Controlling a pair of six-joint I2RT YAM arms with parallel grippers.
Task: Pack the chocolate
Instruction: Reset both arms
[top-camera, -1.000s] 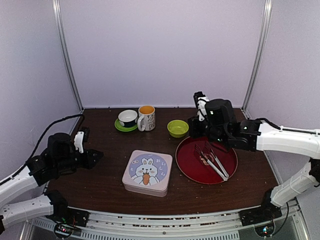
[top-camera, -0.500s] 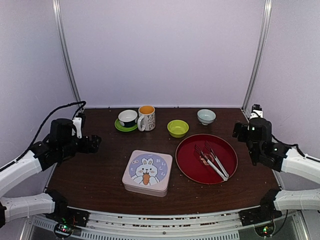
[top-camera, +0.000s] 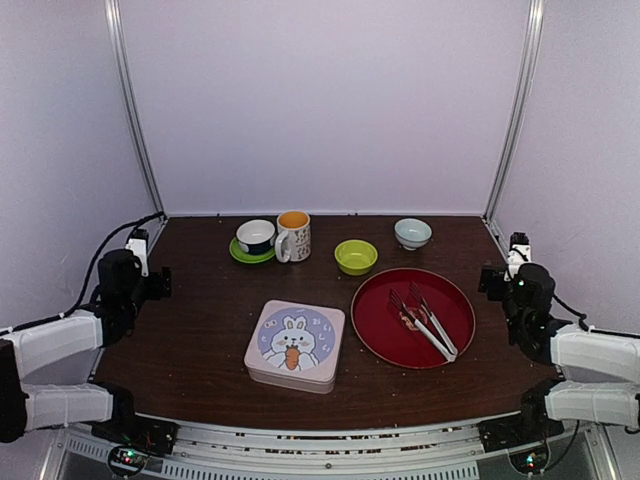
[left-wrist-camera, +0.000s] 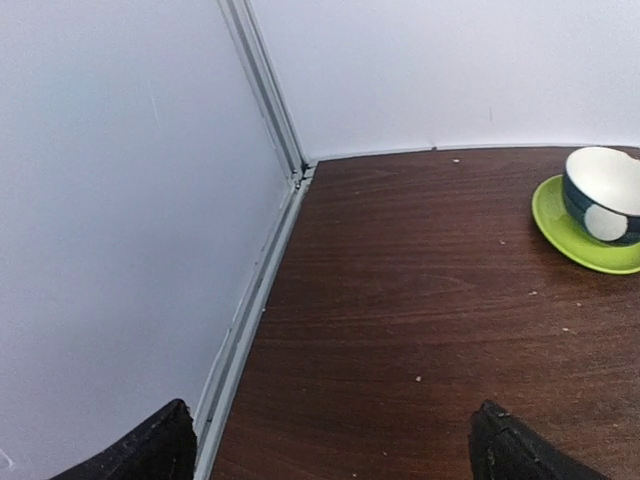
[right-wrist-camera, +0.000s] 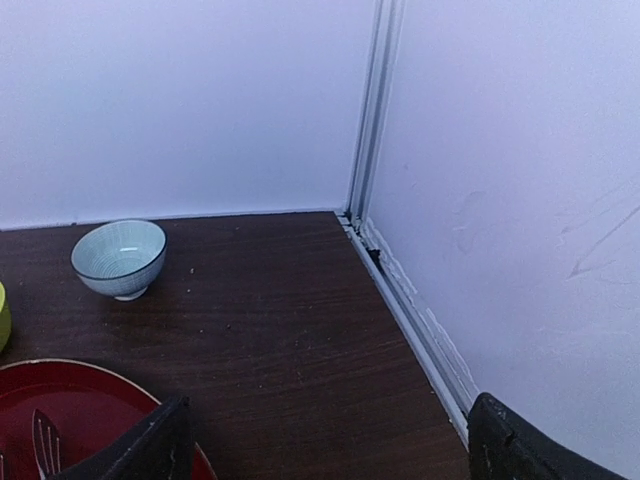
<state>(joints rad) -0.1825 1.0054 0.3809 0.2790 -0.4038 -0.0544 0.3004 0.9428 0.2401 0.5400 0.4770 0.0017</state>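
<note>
Closed tin (top-camera: 295, 346) with a cartoon rabbit and carrot on its lid, lettering too small to read. Left of the tin, left gripper (left-wrist-camera: 330, 440) spread wide and empty; right of it, right gripper (right-wrist-camera: 325, 440) likewise. Chocolate (top-camera: 407, 321) perhaps the brown speck on the plate (top-camera: 385, 300) right of the tin; cannot tell.
</note>
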